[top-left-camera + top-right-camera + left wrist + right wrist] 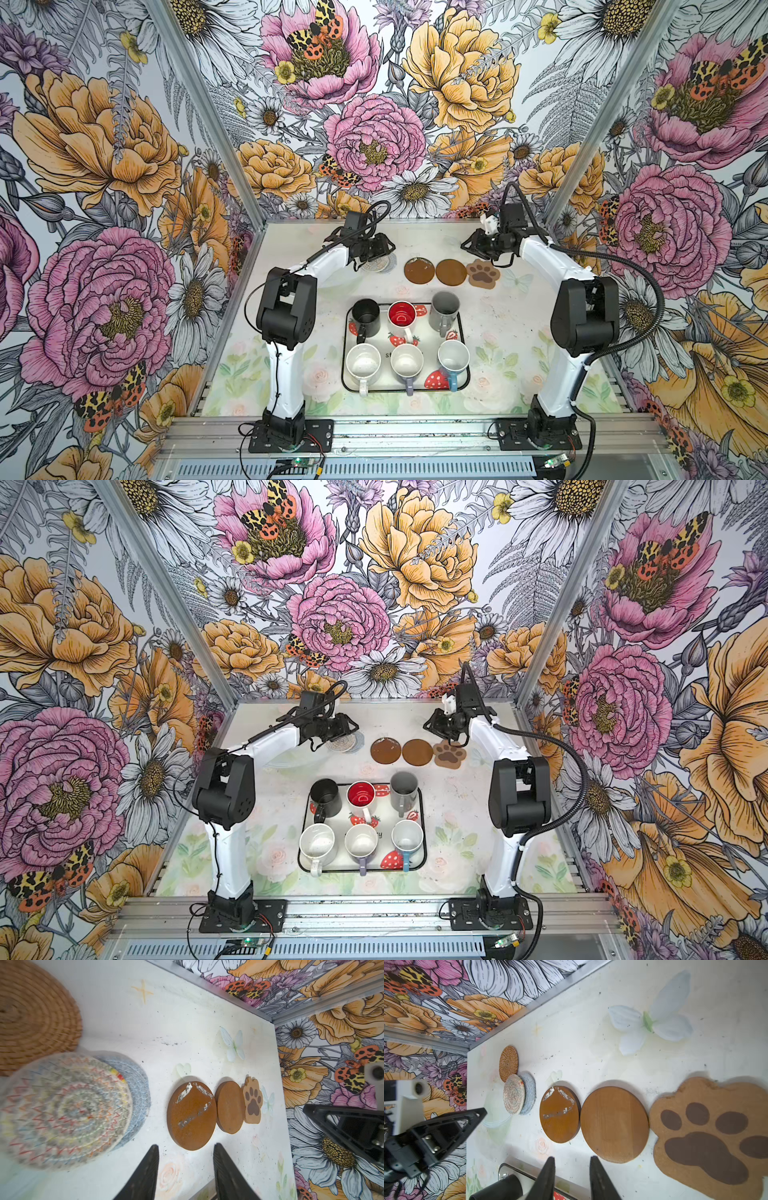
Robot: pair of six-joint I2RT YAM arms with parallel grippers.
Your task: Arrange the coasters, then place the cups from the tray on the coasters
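Three floral-papered walls [374, 124]; pale, speckled, rose-printed tabletop [511, 316] under the tray [430, 336].

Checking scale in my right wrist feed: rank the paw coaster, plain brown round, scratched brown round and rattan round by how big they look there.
1. paw coaster
2. plain brown round
3. scratched brown round
4. rattan round
The paw coaster is nearest in this view and the rattan round farthest, so true sizes may differ.

bright even light, soft shadows, sharp top views, blurry cream woven coaster [62, 1109] up close
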